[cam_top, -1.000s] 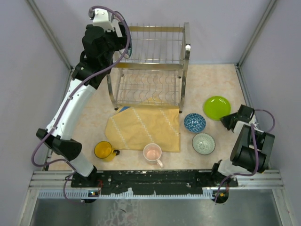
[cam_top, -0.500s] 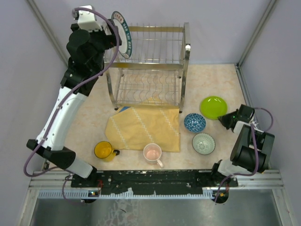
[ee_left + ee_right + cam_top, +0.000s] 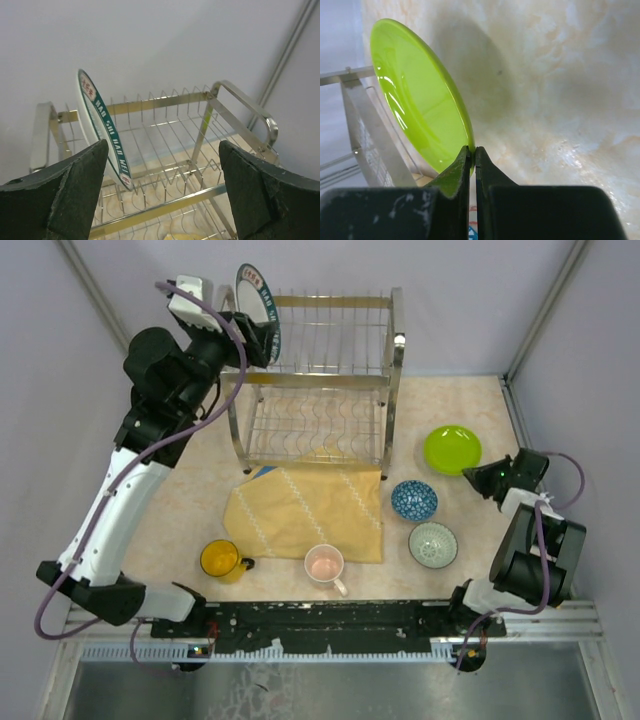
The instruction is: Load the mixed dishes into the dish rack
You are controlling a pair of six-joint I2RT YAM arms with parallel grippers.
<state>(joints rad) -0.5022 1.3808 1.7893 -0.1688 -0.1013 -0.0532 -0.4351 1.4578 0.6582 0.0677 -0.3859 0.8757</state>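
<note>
- The left gripper point(image 3: 162, 150) is withdrawn, jaws apart; the white plate point(image 3: 257, 308) is left in the rack point(image 3: 330, 380) at eleven o'clock.
- The green plate point(image 3: 452, 449), clamped by the right gripper point(image 3: 472, 155), is raised at three o'clock, likely for loading next.

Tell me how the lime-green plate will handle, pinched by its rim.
Glossy glaze on the lime-green plate suggests it could slip in the right pincer. Held only at one edge, it may swing. It looks rigid, probably breakable.
</note>
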